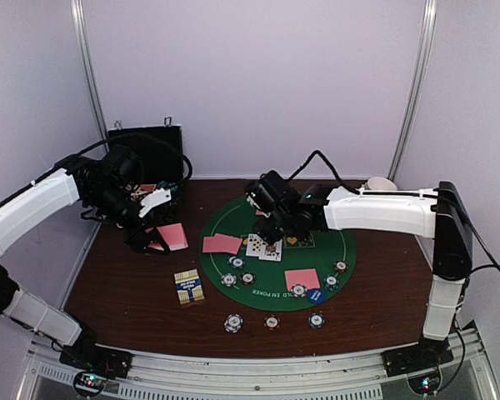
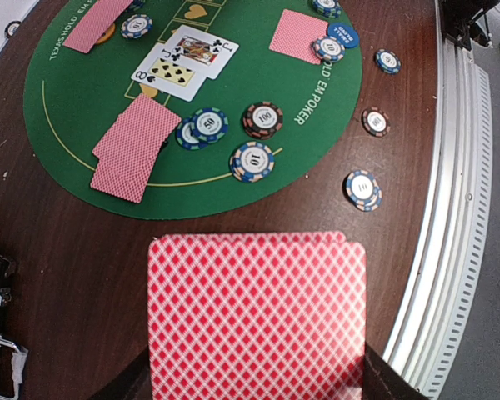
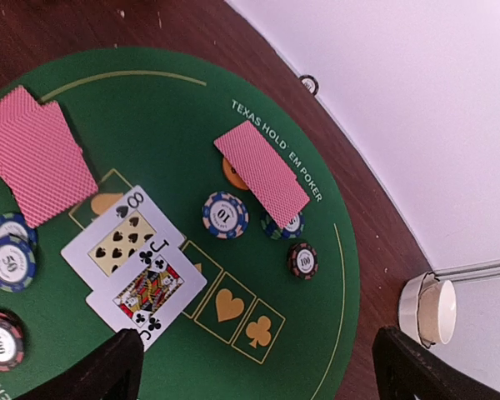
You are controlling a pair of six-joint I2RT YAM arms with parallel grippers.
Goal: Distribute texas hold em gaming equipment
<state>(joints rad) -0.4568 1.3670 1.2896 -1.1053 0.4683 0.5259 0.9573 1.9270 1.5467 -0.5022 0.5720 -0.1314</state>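
Top external view: the green poker mat (image 1: 337, 248) lies under the right gripper (image 3: 267, 371), whose fingers stand wide apart, holding nothing. Just ahead of one finger lie the face-up eight of spades (image 3: 117, 237) and jack of clubs (image 3: 150, 292), overlapping. The left gripper (image 1: 152, 239) is clamped on a stack of pink-backed cards (image 2: 257, 321), held over the table (image 2: 67, 275) beside the mat. Beyond those fingers, poker chips (image 2: 252, 160) lie on the mat.

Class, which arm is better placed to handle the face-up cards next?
Likely right: the right gripper, open, hangs over the face-up cards; the left gripper, off the mat, is shut on the deck.
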